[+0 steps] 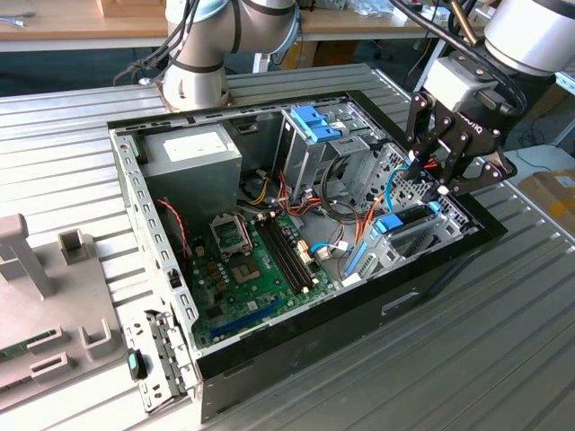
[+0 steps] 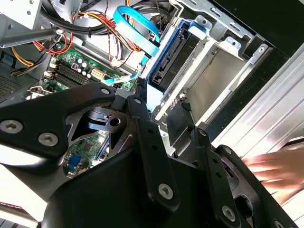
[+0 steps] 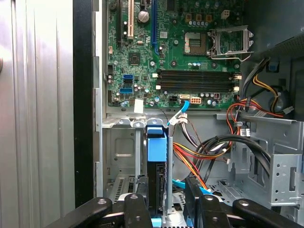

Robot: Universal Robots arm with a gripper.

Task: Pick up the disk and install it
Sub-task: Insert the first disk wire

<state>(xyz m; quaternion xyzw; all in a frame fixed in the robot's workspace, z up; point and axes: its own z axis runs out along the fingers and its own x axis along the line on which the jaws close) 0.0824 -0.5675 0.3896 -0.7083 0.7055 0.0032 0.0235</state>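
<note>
The disk (image 3: 156,152) is seen standing on edge in a metal bay (image 2: 216,71) at a corner of the open case (image 1: 269,334), near the motherboard (image 1: 252,260). The gripper (image 1: 429,184) is held just above it, fingers (image 3: 194,199) spread to either side, nothing gripped.

Blurred hand (image 2: 278,167), partly cut off

This looks like a robotics lab or workshop. An open computer case (image 1: 296,339), its motherboard (image 1: 252,269) bare, lies on a ribbed metal table (image 1: 467,359). A robot arm's base (image 1: 193,76) stands just behind the case. Grey fixtures (image 1: 22,256) sit beside the case, and wooden workbenches (image 1: 81,22) run beyond it.
</note>
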